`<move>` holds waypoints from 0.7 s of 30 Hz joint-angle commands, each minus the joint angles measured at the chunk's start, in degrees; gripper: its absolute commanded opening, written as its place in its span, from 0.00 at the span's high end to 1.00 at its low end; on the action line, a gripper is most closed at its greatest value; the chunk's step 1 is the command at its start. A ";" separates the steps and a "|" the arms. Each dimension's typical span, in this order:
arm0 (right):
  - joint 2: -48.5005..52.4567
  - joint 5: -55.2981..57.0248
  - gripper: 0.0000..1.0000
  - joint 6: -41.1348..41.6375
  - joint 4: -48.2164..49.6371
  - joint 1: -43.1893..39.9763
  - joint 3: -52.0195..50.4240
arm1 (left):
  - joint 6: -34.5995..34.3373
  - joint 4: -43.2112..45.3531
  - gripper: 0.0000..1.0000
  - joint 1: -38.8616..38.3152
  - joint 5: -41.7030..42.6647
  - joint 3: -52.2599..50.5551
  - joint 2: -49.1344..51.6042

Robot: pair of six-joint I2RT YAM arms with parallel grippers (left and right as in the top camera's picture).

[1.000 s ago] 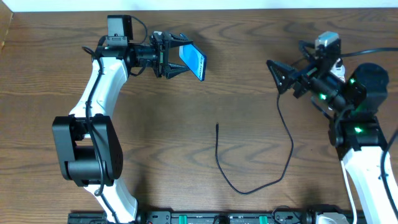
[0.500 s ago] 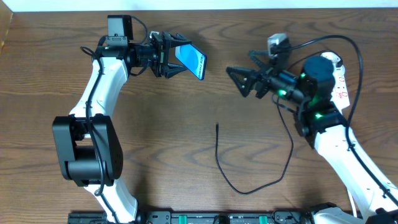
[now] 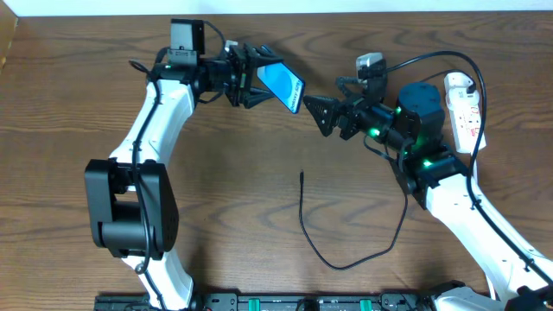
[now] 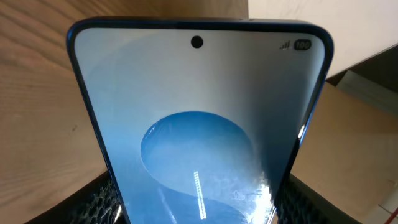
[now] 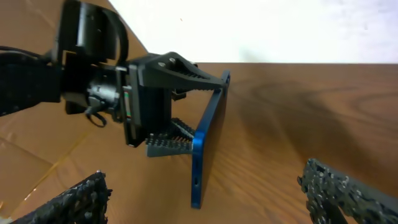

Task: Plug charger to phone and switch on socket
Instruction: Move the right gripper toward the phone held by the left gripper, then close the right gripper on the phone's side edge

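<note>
Left claw (image 3: 264,79) is clamped on the phone (image 3: 286,85), holding it off the surface (image 3: 216,216) near the far edge, about midway along it. From overhead the phone tilts, its blue screen facing up and its free end pointing toward the right claw (image 3: 318,116). That claw stands wide open with nothing between its fingers, just beside the phone's free end but not touching it.

The left wrist view is nearly filled by the phone (image 4: 199,124). Its lower part is cut off by the frame, and only slivers of the ribbed pads (image 4: 102,199) show at the bottom corners. The tiny marks at the screen's top right are hard to read.

From the right wrist the phone (image 5: 208,143) appears edge-on as a thin blue strip (the screen cannot be seen here), pinched in the left claw (image 5: 177,109). The right claw's own fingers (image 5: 348,190) show only at the bottom corners, far apart.

The charger (image 3: 301,207) lies loose on the surface, and its connector tip (image 3: 301,175) sits near the middle. The cable loops toward the near edge, then runs back up under the right arm, where its far end is hidden. The socket (image 3: 463,102) lies by the far right corner, crossed only by that arm's cable. I cannot make out its switches.
</note>
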 commanded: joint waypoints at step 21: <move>2.38 4.37 0.01 0.33 -4.11 0.85 0.79 | -1.88 7.06 0.93 -4.33 0.57 1.40 -2.19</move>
